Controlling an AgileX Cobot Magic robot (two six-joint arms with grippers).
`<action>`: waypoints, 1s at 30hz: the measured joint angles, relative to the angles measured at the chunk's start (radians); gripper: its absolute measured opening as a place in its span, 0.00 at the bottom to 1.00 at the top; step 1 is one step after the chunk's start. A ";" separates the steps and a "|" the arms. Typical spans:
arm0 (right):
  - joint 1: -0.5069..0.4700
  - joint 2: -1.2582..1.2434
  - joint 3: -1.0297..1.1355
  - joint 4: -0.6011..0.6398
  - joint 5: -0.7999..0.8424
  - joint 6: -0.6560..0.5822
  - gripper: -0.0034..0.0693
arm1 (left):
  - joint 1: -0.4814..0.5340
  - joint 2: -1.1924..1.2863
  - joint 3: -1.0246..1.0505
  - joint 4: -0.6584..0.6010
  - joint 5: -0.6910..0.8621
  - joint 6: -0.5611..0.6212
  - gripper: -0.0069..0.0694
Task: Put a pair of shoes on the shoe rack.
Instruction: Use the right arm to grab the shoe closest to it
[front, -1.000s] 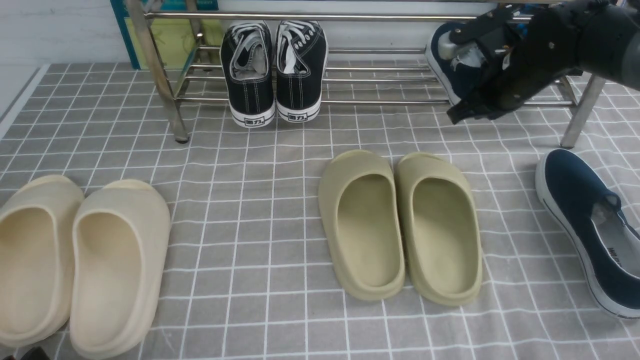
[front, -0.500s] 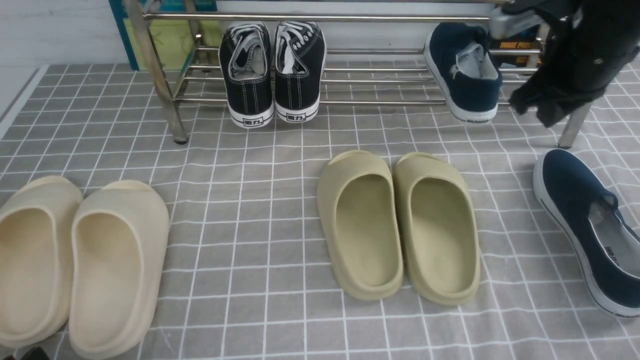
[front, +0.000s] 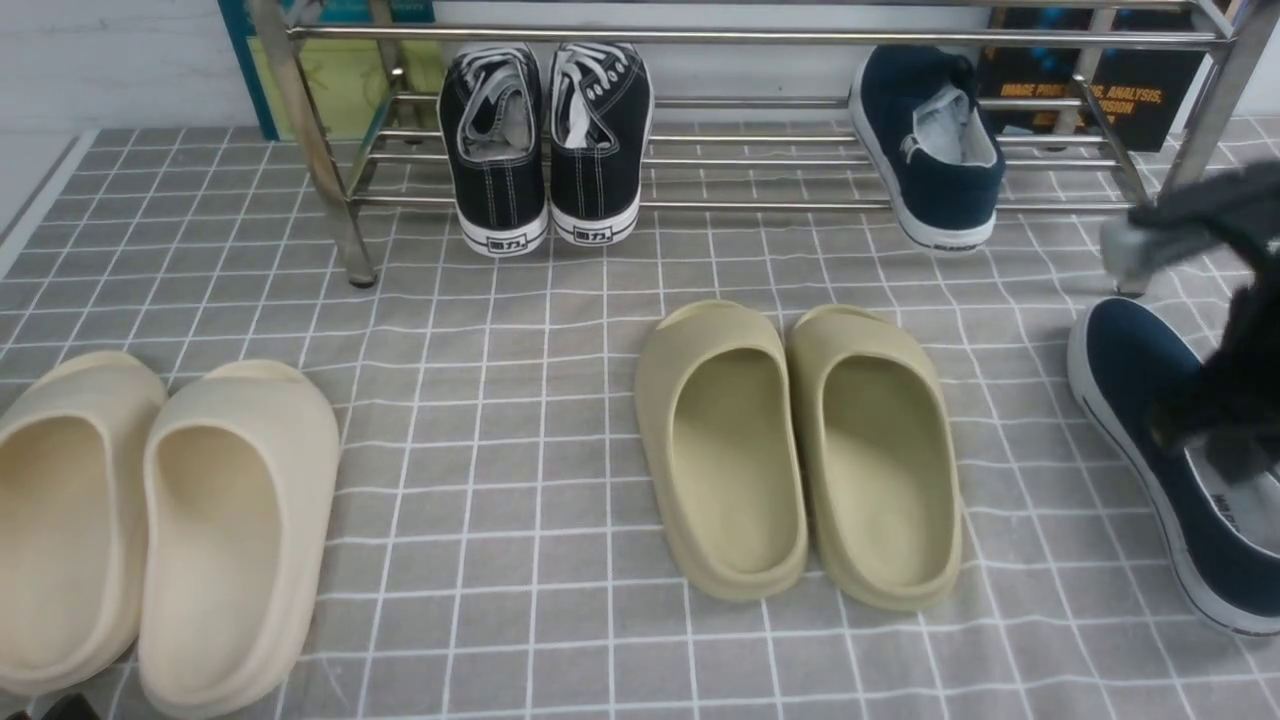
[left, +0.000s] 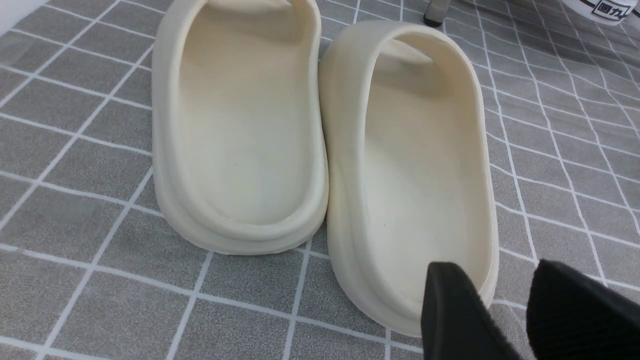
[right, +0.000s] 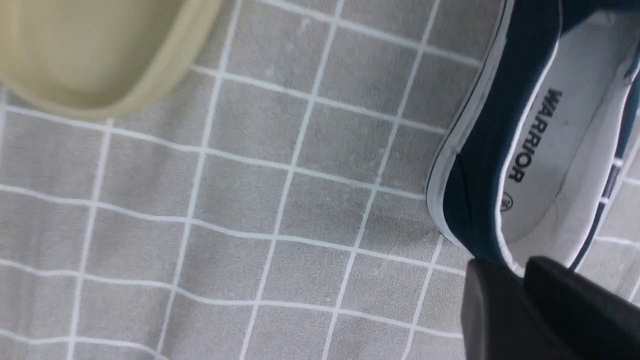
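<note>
One navy slip-on shoe (front: 935, 150) rests on the lower bars of the steel shoe rack (front: 760, 205), toe inward, at its right end. The other navy shoe (front: 1130, 390) lies on the cloth at the far right; in the right wrist view (right: 480, 165) its white lining shows. My right gripper (front: 1210, 440) is blurred over this shoe's opening. In the right wrist view it (right: 522, 267) hangs at the heel rim with its fingers almost together, holding nothing. My left gripper (left: 500, 280) is open and empty above the heel of a cream slide.
Black lace-up sneakers (front: 545, 140) sit on the rack's left half. Olive slides (front: 800, 450) lie mid-cloth, just left of the floor shoe; one also shows in the right wrist view (right: 100, 50). Cream slides (front: 160, 520) lie front left and in the left wrist view (left: 240, 125). A rack leg (front: 1190, 160) stands behind the right gripper.
My right gripper let go of the navy shoe on the rack, swung right and came over the second navy shoe on the cloth. The racked shoe stays put.
</note>
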 joint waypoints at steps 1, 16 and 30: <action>0.000 0.001 0.029 -0.023 -0.020 0.033 0.29 | 0.000 0.000 0.000 0.000 0.000 0.000 0.40; 0.000 0.204 0.158 -0.164 -0.258 0.212 0.59 | 0.000 0.000 0.000 0.000 0.000 0.000 0.40; -0.001 0.060 0.165 -0.136 -0.240 0.212 0.09 | 0.000 0.000 0.000 0.000 0.000 0.000 0.40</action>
